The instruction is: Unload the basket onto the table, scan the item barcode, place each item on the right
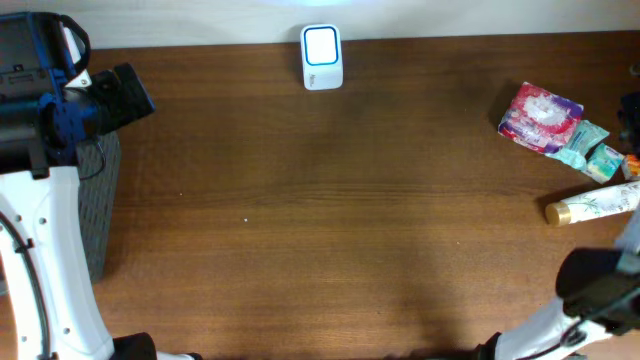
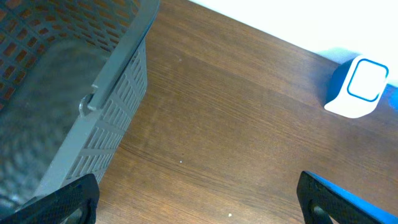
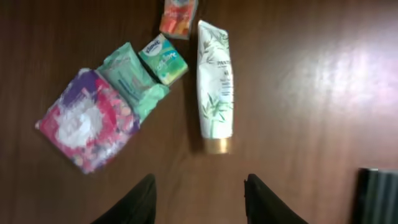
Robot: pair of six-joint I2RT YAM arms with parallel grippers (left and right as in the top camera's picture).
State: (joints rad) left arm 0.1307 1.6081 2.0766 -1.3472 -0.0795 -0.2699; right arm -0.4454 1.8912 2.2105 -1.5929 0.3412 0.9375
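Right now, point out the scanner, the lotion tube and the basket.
scanner (image 1: pixel 322 50), overhead view, its lit face.
lotion tube (image 3: pixel 215 81), right wrist view, its printed body.
basket (image 2: pixel 117 115), left wrist view, its slatted side wall.

The top edge is cutting off the orange packet (image 3: pixel 178 14). The left arm (image 1: pixel 40 250) is hiding much of the gray basket (image 1: pixel 102 205). Print on the white tube (image 3: pixel 214 81) is looking blurred.

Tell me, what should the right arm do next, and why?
Probably lower the right gripper onto the white tube and close. Its jaws stand apart and empty, the tube lies just ahead of them, and nothing lies by the scanner.
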